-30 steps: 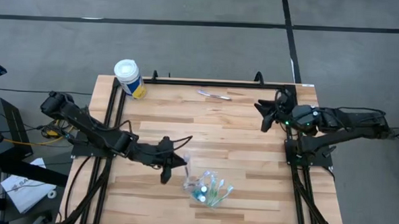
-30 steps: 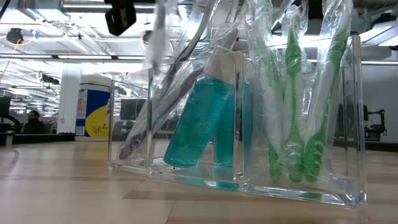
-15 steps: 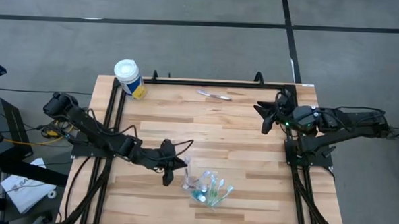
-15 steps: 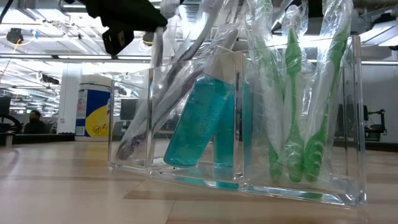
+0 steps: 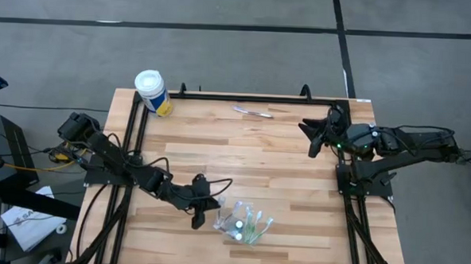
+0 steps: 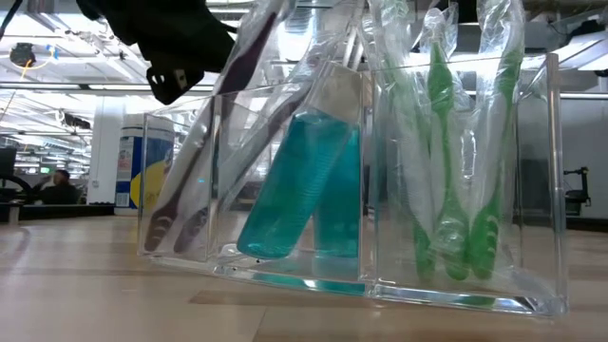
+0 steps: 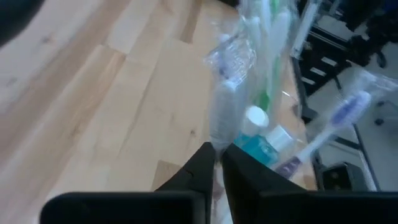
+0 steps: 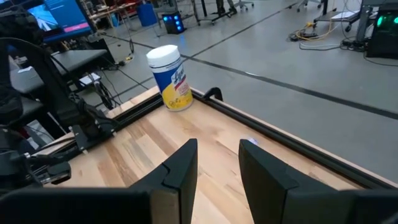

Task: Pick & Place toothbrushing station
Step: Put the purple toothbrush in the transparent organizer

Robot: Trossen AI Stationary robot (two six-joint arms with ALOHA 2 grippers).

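The toothbrushing station (image 5: pixel 243 224) is a clear plastic holder on the table's near middle. It holds green wrapped toothbrushes (image 6: pixel 456 161), teal tubes (image 6: pixel 304 180) and purple-handled wrapped brushes (image 6: pixel 190 190). My left gripper (image 5: pixel 206 212) sits just left of it, its fingers (image 7: pixel 205 163) nearly together on a wrapped toothbrush (image 7: pixel 225 99). That brush leans into the station's end compartment. My right gripper (image 5: pixel 315 137) hovers open and high at the table's right, far from the station (image 7: pixel 261 124). The left gripper (image 6: pixel 176 66) shows dark above the station's left end. My left gripper pinches the near end of the toothbrush's clear wrapper (image 7: pixel 219 134) between its two fingers. The fingers come slanting down from the table's left. The brush leans away from them into the station, where its dark handle end rests low in the end compartment.
A white-capped canister with a yellow label (image 5: pixel 152 91) stands at the far left corner, also seen in the right wrist view (image 8: pixel 169 78). One loose toothbrush (image 5: pixel 252 112) lies near the far edge. Black rails (image 5: pixel 245 97) frame the table.
My left gripper has sunk and gone toward the table's near edge, closing in on the station with the wrapped brush still between its fingers. The brush now leans more steeply in the end compartment. The station has slid and turned a little on the table.
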